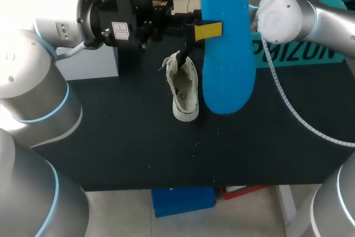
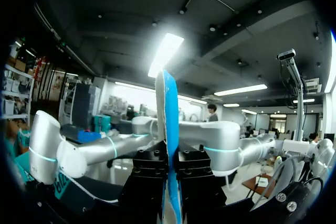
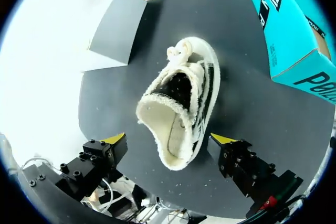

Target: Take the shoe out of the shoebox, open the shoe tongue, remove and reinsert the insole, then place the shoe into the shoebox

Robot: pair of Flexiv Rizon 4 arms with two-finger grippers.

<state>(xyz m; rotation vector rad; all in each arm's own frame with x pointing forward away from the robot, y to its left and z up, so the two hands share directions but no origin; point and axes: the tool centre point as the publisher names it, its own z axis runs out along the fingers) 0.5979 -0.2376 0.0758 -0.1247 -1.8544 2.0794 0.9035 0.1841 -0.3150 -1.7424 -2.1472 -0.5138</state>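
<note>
Left claw [image 2: 169,167] clamped on insole [image 1: 227,48], held aloft, clear of the desk [image 1: 138,148], probably ready for reinsertion. Shoe [image 3: 181,114] on desk near shoebox [image 3: 286,35], opening facing right claw [image 3: 169,148], fingers spread above it.

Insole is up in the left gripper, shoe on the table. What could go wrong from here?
1. The left gripper pinches the insole at one edge only; the long free part could swing or slip on the way down.
2. The shoe lies loose under the open right gripper; pushing the insole in might shove it across the table.
</note>
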